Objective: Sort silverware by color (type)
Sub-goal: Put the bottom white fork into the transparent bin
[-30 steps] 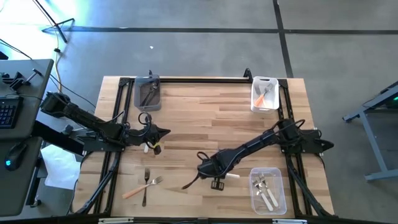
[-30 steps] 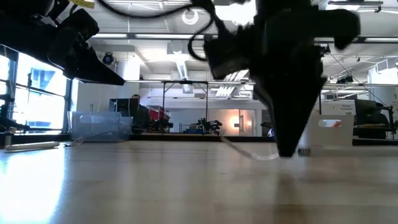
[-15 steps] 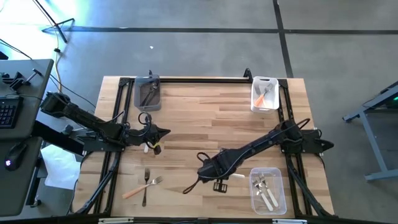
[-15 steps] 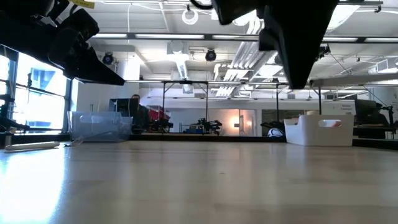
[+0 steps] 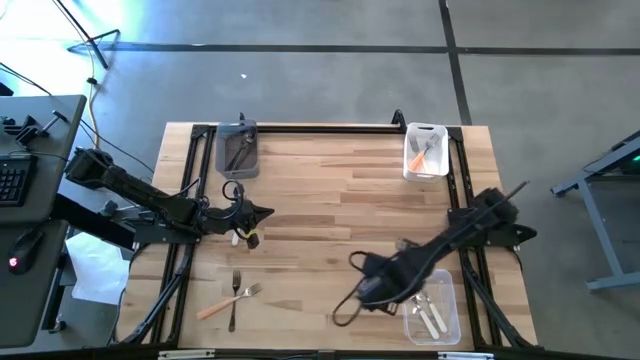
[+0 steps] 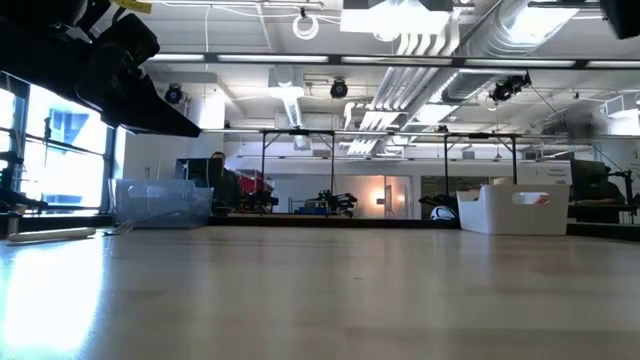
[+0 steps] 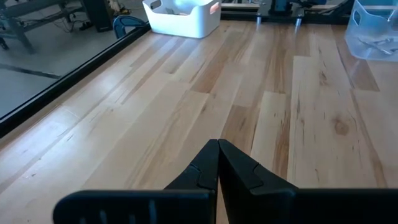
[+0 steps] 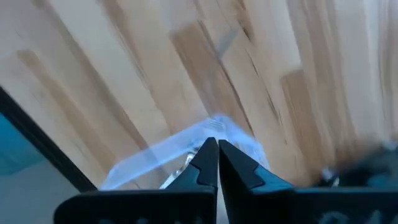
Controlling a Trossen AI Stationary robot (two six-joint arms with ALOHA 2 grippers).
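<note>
From above, most of the silverware is already sorted: dark forks in the grey bin (image 5: 237, 148), orange ones in the white bin (image 5: 425, 150) and white-handled ones in the clear bin (image 5: 431, 305), while two forks (image 5: 232, 297) lie loose on the butcher-block table (image 5: 340, 200), so I judge the sort nearly done. The right gripper (image 5: 345, 312) hangs closed beside the clear bin and the left gripper (image 5: 268, 211) waits closed at the left. The low view shows bare wood with an open workshop behind, and the right wrist view shows its fingers pressed together, whether on a fork I cannot tell.
</note>
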